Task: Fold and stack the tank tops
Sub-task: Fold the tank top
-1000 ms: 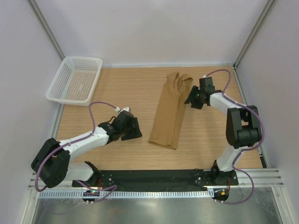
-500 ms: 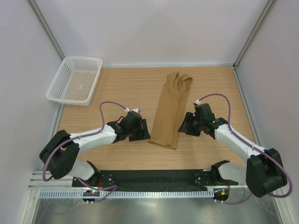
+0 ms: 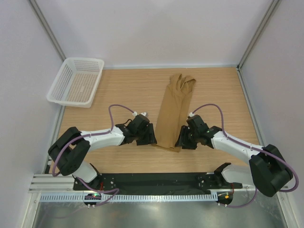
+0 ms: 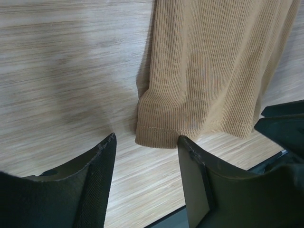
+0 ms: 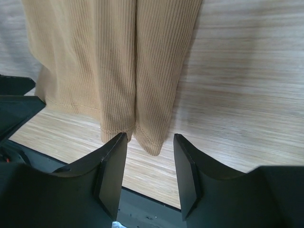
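Wooden table (image 3: 118, 90) between pale walls carries the tan tank top (image 3: 173, 111), folded into a long strip running far to near at its middle. A white mesh basket (image 3: 78, 83) sits well apart at the far left corner. The left gripper (image 3: 152, 138) and right gripper (image 3: 181, 141) flank the near hem, each with jaws spread over a hem corner, pinching nothing.

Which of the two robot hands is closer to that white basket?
Left. The left gripper is at the near hem of the tank top, on the side facing the white basket at the far-left corner; the right gripper is at the hem's opposite side, farther off.
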Robot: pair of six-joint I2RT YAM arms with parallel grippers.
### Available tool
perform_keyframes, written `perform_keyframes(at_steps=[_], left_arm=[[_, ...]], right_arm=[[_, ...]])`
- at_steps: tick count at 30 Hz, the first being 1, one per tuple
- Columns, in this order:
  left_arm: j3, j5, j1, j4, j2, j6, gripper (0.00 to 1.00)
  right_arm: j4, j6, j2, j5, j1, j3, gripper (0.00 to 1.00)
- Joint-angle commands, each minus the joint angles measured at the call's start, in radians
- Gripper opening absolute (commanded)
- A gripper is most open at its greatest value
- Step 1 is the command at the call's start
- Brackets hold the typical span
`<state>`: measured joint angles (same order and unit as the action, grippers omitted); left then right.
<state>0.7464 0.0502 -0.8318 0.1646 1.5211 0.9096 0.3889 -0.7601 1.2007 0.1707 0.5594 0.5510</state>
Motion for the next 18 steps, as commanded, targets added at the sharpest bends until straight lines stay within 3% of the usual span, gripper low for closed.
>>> perform_keyframes(at_steps=[1, 5, 8, 9, 10, 12, 18], left_arm=[[0.030, 0.010, -0.006, -0.057, 0.011, 0.003, 0.55], [0.033, 0.017, -0.006, -0.077, 0.051, 0.005, 0.54], [0.030, 0.020, -0.006, -0.097, 0.063, 0.008, 0.47], [0.027, 0.028, -0.004, -0.102, 0.071, 0.009, 0.44], [0.027, 0.031, -0.004, -0.111, 0.073, 0.009, 0.36], [0.024, 0.042, -0.006, -0.114, 0.080, 0.012, 0.32], [-0.002, 0.040, -0.026, -0.126, 0.062, 0.028, 0.09]], right_arm=[[-0.058, -0.054, 0.007, -0.039, 0.028, -0.014, 0.50], [-0.081, -0.077, 0.036, -0.053, 0.046, -0.025, 0.46], [-0.110, -0.094, 0.050, -0.057, 0.053, -0.046, 0.37], [-0.122, -0.108, 0.048, -0.060, 0.053, -0.060, 0.27], [-0.125, -0.113, 0.037, -0.062, 0.053, -0.066, 0.23], [-0.110, -0.119, 0.016, -0.068, 0.054, -0.078, 0.12], [-0.056, -0.125, -0.078, -0.079, 0.054, -0.118, 0.02]])
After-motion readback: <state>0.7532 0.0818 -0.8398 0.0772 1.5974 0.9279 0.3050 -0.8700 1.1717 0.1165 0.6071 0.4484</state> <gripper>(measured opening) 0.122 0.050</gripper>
